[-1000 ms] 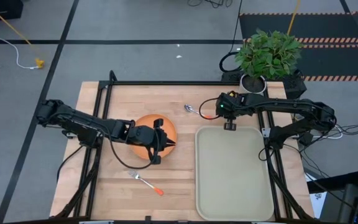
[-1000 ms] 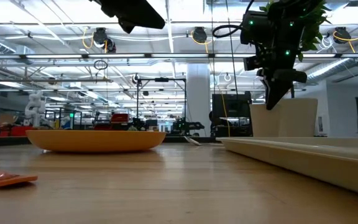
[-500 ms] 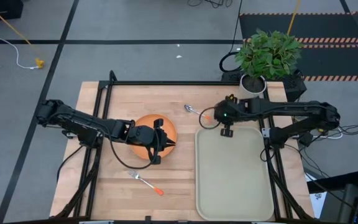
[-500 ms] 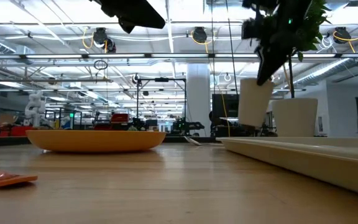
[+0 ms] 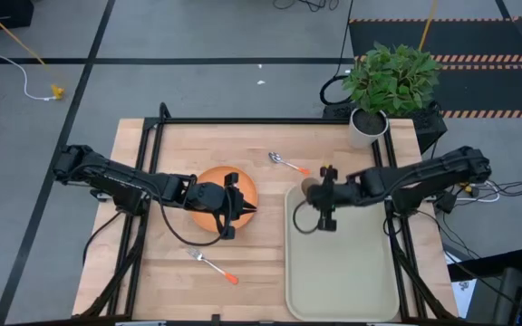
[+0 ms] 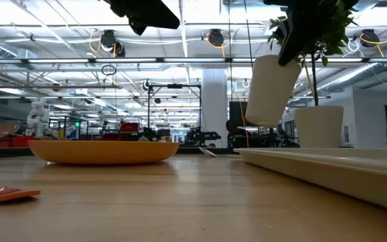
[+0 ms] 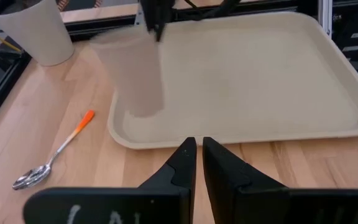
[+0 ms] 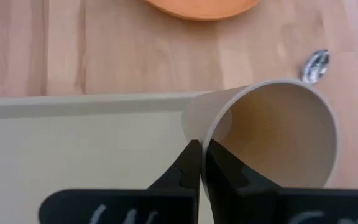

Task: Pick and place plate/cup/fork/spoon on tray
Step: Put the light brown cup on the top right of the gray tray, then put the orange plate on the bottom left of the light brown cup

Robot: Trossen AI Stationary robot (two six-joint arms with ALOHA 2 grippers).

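Observation:
The tan cup (image 5: 309,187) hangs tilted over the far left corner of the pale tray (image 5: 343,272), held by my right gripper (image 8: 199,153), which is shut on it. It also shows in the low view (image 6: 267,91). My left gripper (image 5: 248,208) is shut and empty, above the right part of the orange plate (image 5: 208,192), which rests on the table. The spoon (image 5: 286,163) lies on the wood beyond the tray's far left corner. The fork (image 5: 214,266) lies near the front edge, below the plate. My right gripper pinches the cup's rim (image 8: 207,138), one finger inside the cup and one outside on its wall. The cup is lifted clear of the tray and tilted, its mouth turned toward the wrist camera, its bottom (image 6: 261,122) lowest.
A white pot with a green plant (image 5: 367,122) stands at the table's far right corner, behind the tray. Black frame rails run along the table's edges. Bare wood lies between the plate and the tray.
My right gripper has carried the cup from the far edge near the plant pot toward the near and left, over the tray's far left corner. The cup has risen and tipped from upright to slanted.

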